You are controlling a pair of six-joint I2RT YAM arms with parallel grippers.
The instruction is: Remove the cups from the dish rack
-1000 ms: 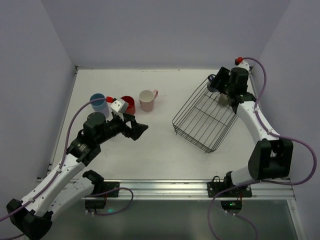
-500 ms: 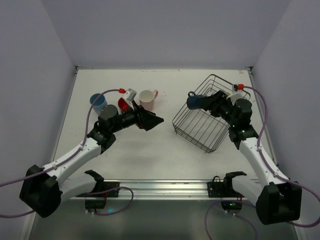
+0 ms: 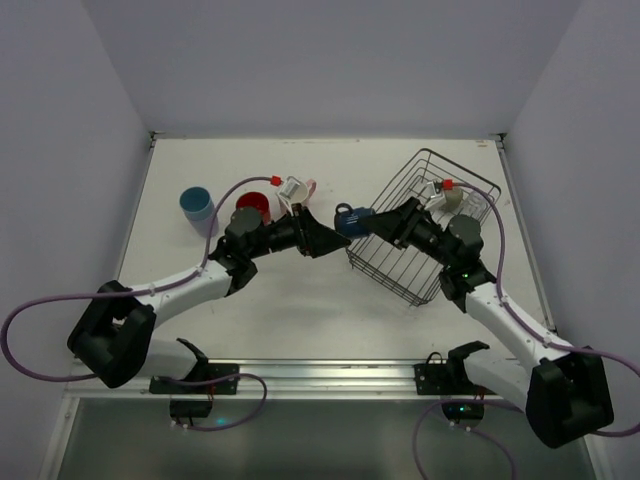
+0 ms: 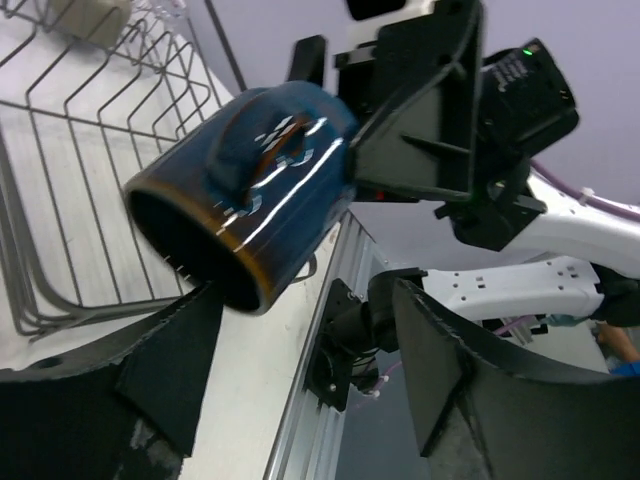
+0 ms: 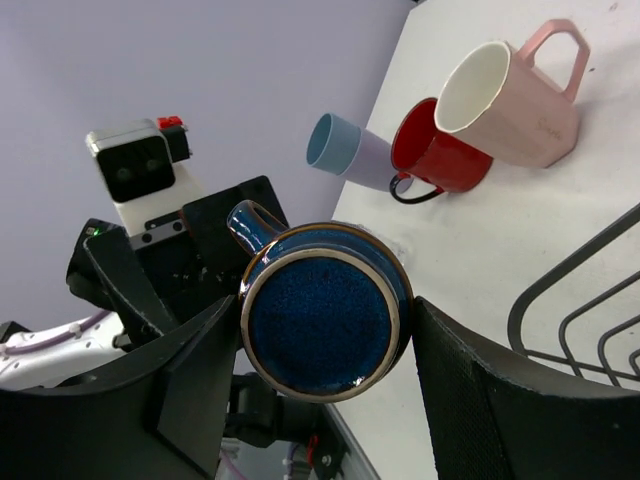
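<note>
My right gripper [image 3: 360, 222] is shut on the dark blue mug [image 3: 345, 219] and holds it in the air just left of the black wire dish rack [image 3: 425, 235]. The mug's base faces the right wrist camera [image 5: 320, 312], clamped between both fingers. My left gripper [image 3: 322, 243] is open, its tips right at the mug's mouth [image 4: 240, 190]. An olive-grey mug [image 3: 455, 199] lies in the rack. The red cup [image 3: 252, 208], light blue cup [image 3: 196, 205] and pale pink mug [image 5: 510, 100] stand on the table at the left.
The rack [image 4: 90, 150] sits tilted at the right of the white table [image 3: 300, 300]. Purple walls close in the left, back and right. A metal rail [image 3: 330, 372] runs along the near edge.
My right gripper has carried the dark blue mug leftward, out past the rack. My left arm has swung right from beside the cups to meet it, jaws open.
</note>
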